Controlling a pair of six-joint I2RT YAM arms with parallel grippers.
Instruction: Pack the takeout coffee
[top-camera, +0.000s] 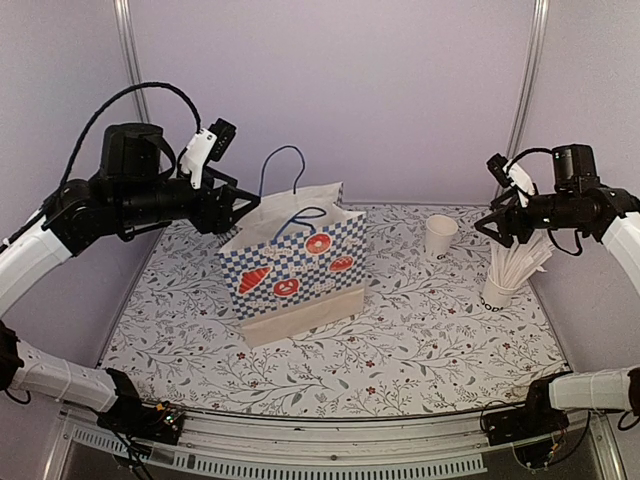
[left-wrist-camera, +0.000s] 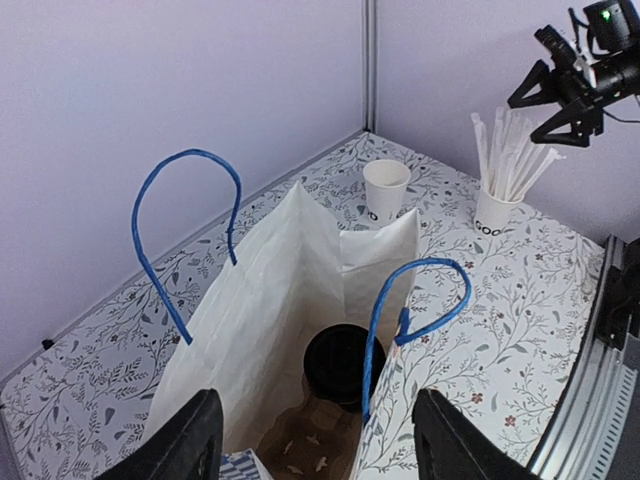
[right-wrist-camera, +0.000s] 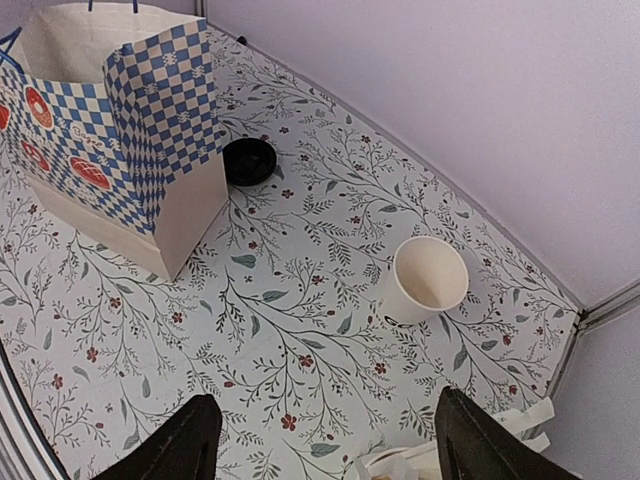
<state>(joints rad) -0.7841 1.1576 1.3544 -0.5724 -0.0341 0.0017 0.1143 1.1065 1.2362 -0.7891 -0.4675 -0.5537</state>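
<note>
The takeout coffee (left-wrist-camera: 345, 365) stands at the bottom of the paper bag (left-wrist-camera: 270, 300); from above only its round black lid shows. In the top view the cup is hidden inside that blue-checked bag (top-camera: 295, 265), which stands upright with its mouth open. My left gripper (left-wrist-camera: 320, 450) hangs open above the bag's mouth, its fingers (left-wrist-camera: 185, 440) wide apart and holding nothing. From above, the left gripper (top-camera: 245, 205) sits at the bag's upper left edge. My right gripper (right-wrist-camera: 335, 450) is open and empty above the table at the right (top-camera: 497, 225).
A lidless white cup (right-wrist-camera: 428, 280) (top-camera: 440, 237) stands at the back right. A white cup of long white sticks (top-camera: 500, 290) is right below my right gripper. A loose black lid (right-wrist-camera: 249, 161) lies on the table beside the bag. The bag's blue handles (left-wrist-camera: 185, 240) stick up.
</note>
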